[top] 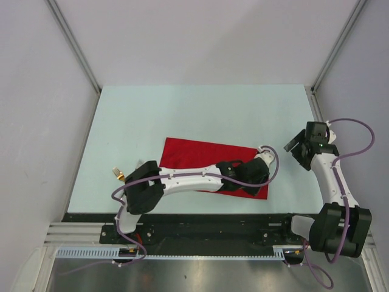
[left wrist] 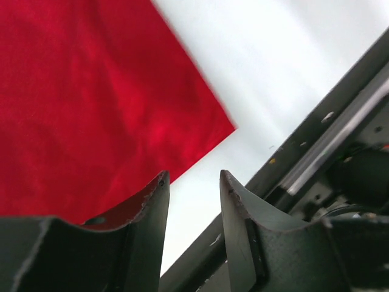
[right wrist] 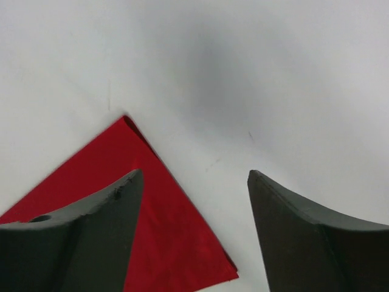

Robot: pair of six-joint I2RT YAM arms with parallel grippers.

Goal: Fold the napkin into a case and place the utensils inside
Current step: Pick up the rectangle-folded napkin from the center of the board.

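Overhead view, L to R. Gold utensils (top: 117, 174): at left of frame on the pale table (top: 182, 115), only a small part shows beside the left arm's elbow; count can't be told. Left arm: runs from lower left diagonally to centre, crossing the napkin (top: 194, 155). Napkin: red, lying flat at frame centre, well apart from the utensils.

Left gripper (left wrist: 191, 176): over the napkin's lower-right part; in its wrist view the fingers stand a little apart w/ bare table in the gap, nothing grasped, i.e. released. One fingertip (left wrist: 159, 182) sits at the napkin's edge, near its corner; metal rail (left wrist: 328, 140) at right of that view.

Right gripper (right wrist: 194, 173): at right of overhead frame, off the cloth, beside its upper-right corner. Fingers spread wide, empty; napkin corner shows at lower left of its wrist view.
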